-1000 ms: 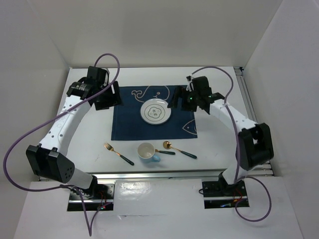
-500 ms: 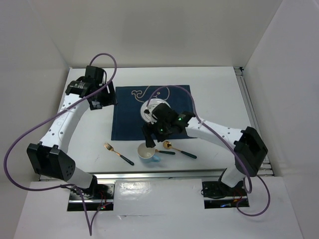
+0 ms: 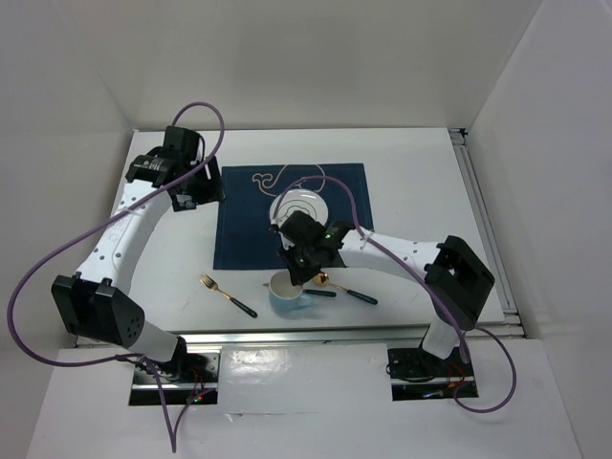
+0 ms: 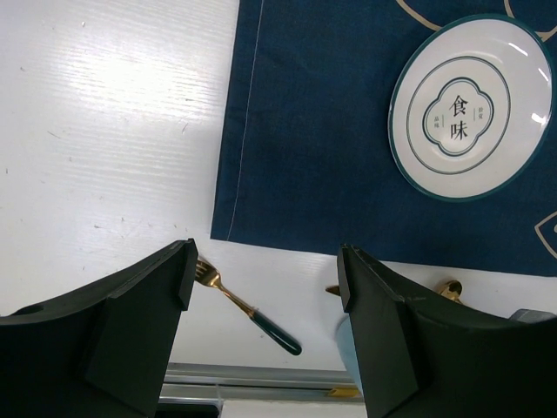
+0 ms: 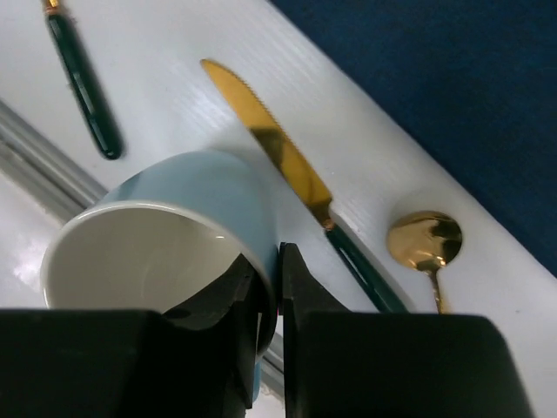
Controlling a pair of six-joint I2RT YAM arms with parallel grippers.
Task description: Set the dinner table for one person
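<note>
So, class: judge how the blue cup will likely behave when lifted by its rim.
The cup looks glazed and rigid, so it probably won't flex but could slip. The right gripper pinches just one wall at the rim, so it may hang tilted.

Large flat matte-white rectangular dinner table, aluminium-railed edges

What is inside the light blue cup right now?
The cup shows a white inner wall, and one of the right fingers sits inside, pinching the rim. The bottom is covered by the fingers, so any contents there cannot be seen.
</note>
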